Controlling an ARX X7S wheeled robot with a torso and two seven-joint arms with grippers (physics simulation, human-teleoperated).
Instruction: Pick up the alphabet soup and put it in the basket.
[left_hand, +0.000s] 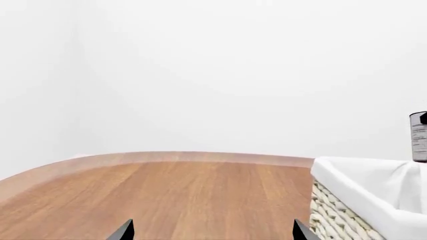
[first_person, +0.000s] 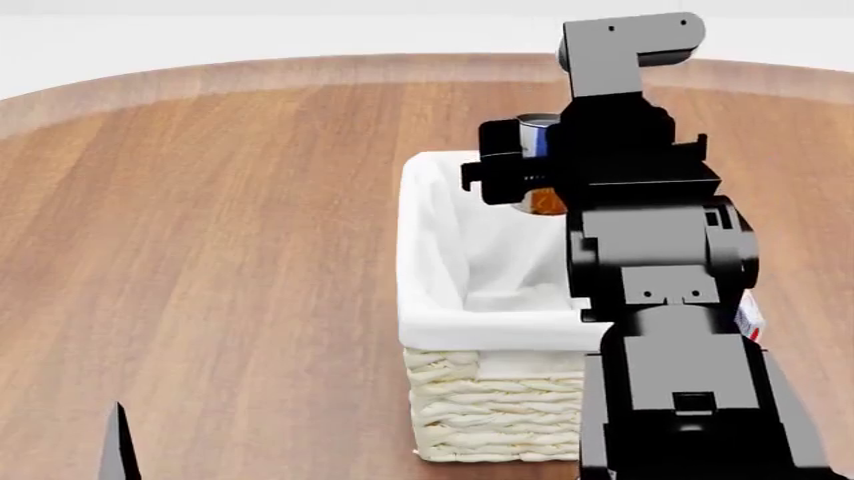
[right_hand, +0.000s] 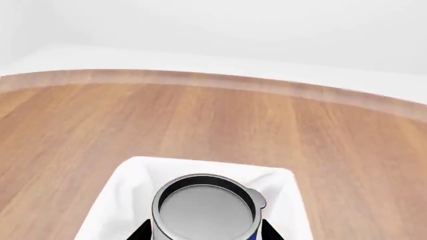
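The wooden table (first_person: 214, 230) fills most of the head view, and on it stands the basket (first_person: 487, 400), its white cloth lining (first_person: 427, 250) folded over the rim. The right arm (first_person: 661, 300) reaches over the basket's far end, and the right gripper (first_person: 534, 175) is clamped on the alphabet soup (first_person: 538, 130), held upright in the air above the basket's opening; the right wrist view looks down on the can's flat top (right_hand: 205, 210) with the lining spread beneath it. So the carry looks done and the placing step is in hand: the next move calls for lowering the can inside the walls and parting the fingers. The left gripper (left_hand: 212, 232) rests low beside the basket with its fingertips apart, holding nothing
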